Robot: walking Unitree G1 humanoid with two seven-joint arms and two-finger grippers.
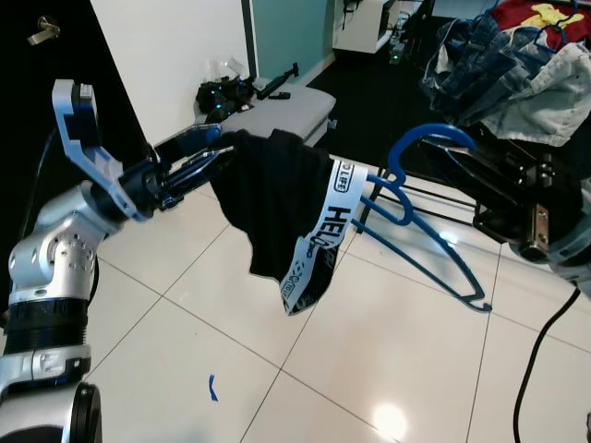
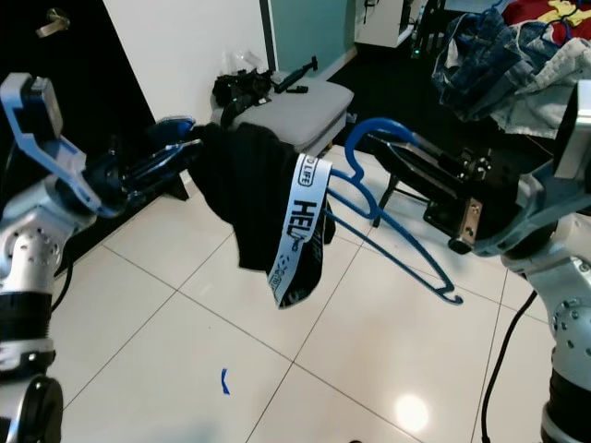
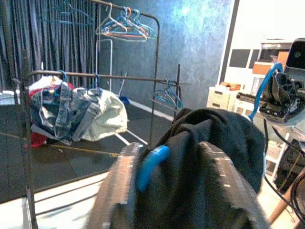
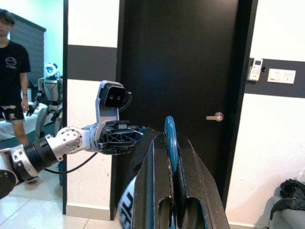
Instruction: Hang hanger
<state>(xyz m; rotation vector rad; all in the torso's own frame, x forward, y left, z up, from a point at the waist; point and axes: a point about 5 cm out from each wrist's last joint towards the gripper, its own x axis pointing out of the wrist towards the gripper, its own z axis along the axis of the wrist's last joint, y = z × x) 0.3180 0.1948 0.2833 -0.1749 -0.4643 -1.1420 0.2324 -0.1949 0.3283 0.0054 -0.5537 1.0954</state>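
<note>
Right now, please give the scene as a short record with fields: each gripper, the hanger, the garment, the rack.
left gripper: open around one end of the blue hanger and the cloth
right gripper: shut on the hanger's hook
black garment: draped over the hanger, white waistband hanging down
hanger: held in the air between both arms
clothes rack: ahead, jeans hanging on it

— Where's the left arm?
— Bent up at the left of the frame, its left gripper point(image 1: 208, 157) reaching toward centre, fingers open around the blue hanger point(image 1: 434, 221) and black garment point(image 1: 277, 208).
— And the right?
— The right gripper point(image 2: 392, 157) reaches in from the right edge, closed on the hanger's hook.
</note>
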